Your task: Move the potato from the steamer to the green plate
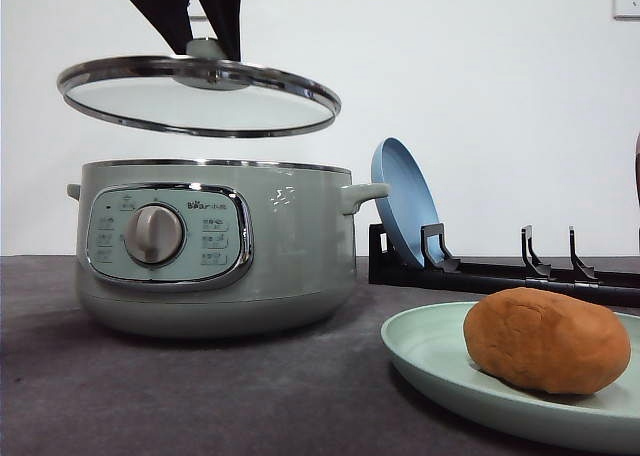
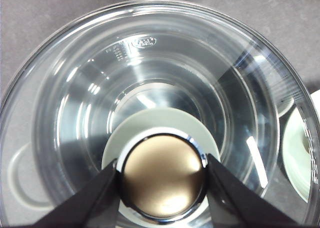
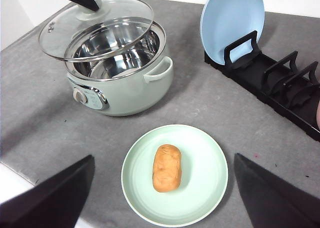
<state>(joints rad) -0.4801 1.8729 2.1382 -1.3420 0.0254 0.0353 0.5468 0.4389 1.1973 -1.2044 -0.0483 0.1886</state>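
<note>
The potato (image 3: 167,167) lies on the green plate (image 3: 205,188), long axis twelve-to-six, between my right pincer (image 3: 162,198) fingers, spread wide and empty. My left pincer (image 2: 162,175) clamps the glass lid's knob (image 2: 163,175), holding it directly above the steamer (image 1: 215,246); lowering it straight down seems the remaining move.

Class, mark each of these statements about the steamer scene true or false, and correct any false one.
1. The potato lies on the green plate. True.
2. The glass lid rests on the steamer. False: the left gripper holds it by its knob, above the pot.
3. The right gripper is shut on the potato. False: it is open, above the plate.
4. The blue plate stands upright in the black rack. True.
5. The steamer's pot holds a second potato. False: its inside looks empty.
</note>
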